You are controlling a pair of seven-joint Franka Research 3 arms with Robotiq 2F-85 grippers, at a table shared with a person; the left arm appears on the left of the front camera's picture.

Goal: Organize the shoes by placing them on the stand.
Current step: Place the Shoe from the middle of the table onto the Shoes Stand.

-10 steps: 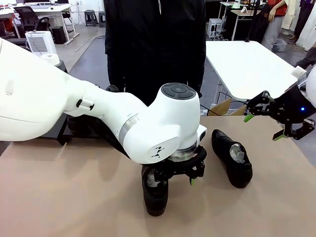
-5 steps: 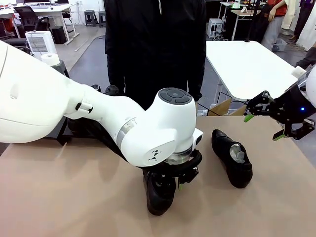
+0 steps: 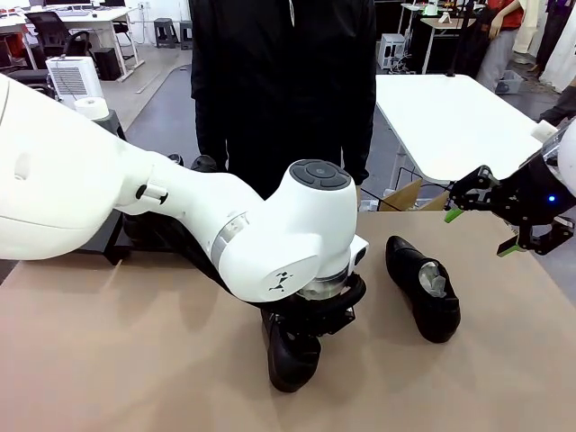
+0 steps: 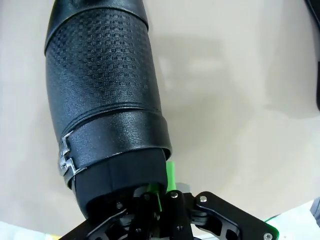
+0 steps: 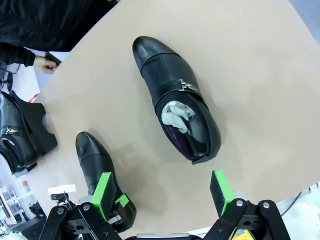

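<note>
A black shoe [image 3: 292, 355] lies on the tan table near the front edge. My left gripper [image 3: 312, 317] comes down on its middle and is shut on the shoe's collar. Close up, the left wrist view has the textured shoe [image 4: 105, 95] with its metal buckle, and my left gripper [image 4: 160, 185] has its green pads pinched on the rim. A second shoe [image 3: 423, 288] with white paper inside lies to the right, also seen as the shoe [image 5: 175, 105]. My right gripper [image 3: 486, 229] hangs open above the table's right side, apart from it. The black stand [image 5: 37, 125] carries another shoe [image 5: 12, 135].
A person in black stands at the far edge, one hand [image 5: 42, 62] near the table. My left arm's large white body [image 3: 180, 216] spans the left and middle of the table. A cardboard box [image 3: 409, 196] and a white table [image 3: 450, 117] lie beyond.
My left gripper has sunk a little and closed on the shoe's tongue; the shoe's heel has swung slightly right. The right arm has stayed still.
</note>
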